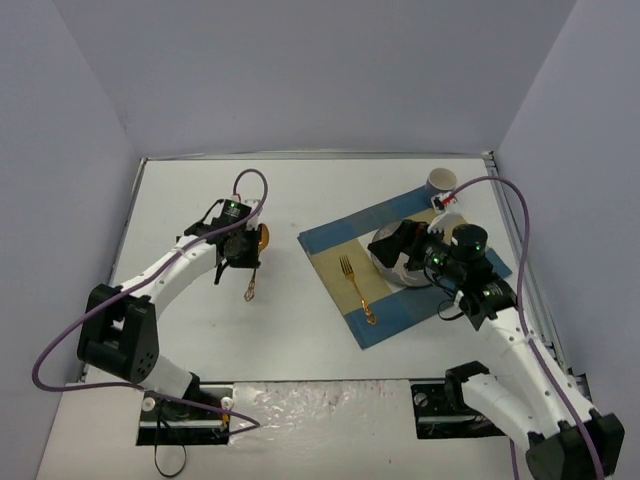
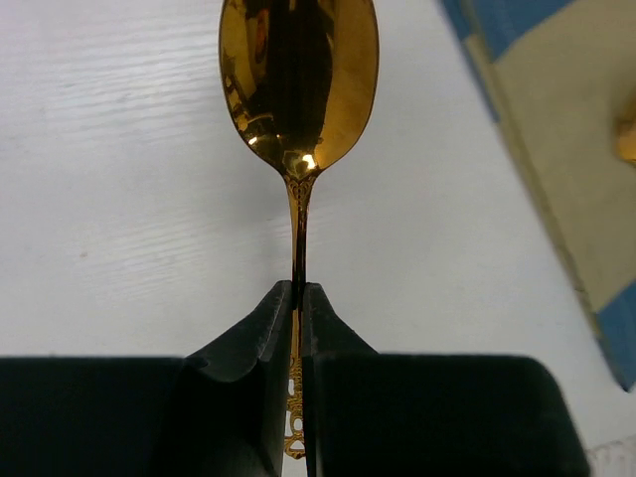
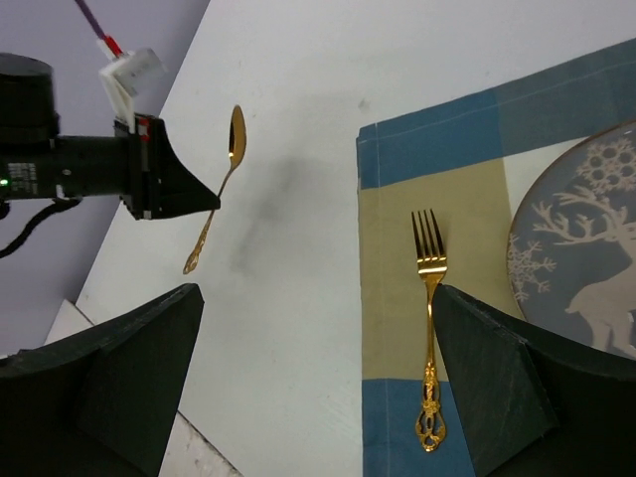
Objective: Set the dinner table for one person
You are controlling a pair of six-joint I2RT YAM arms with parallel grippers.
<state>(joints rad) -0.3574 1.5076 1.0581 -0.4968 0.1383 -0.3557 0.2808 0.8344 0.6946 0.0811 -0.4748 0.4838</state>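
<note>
My left gripper is shut on the thin handle of a gold spoon and holds it above the white dinner table, left of the placemat. The spoon also shows in the top view and the right wrist view. A gold fork lies on the blue-and-beige checked placemat, left of a grey plate with a white deer pattern. My right gripper is open and empty, hovering over the plate and the placemat's edge. The fork lies just inside its right finger.
A white and blue cup stands at the placemat's far right corner. The table's metal rim and grey walls close the left, back and right sides. The plate also shows in the right wrist view.
</note>
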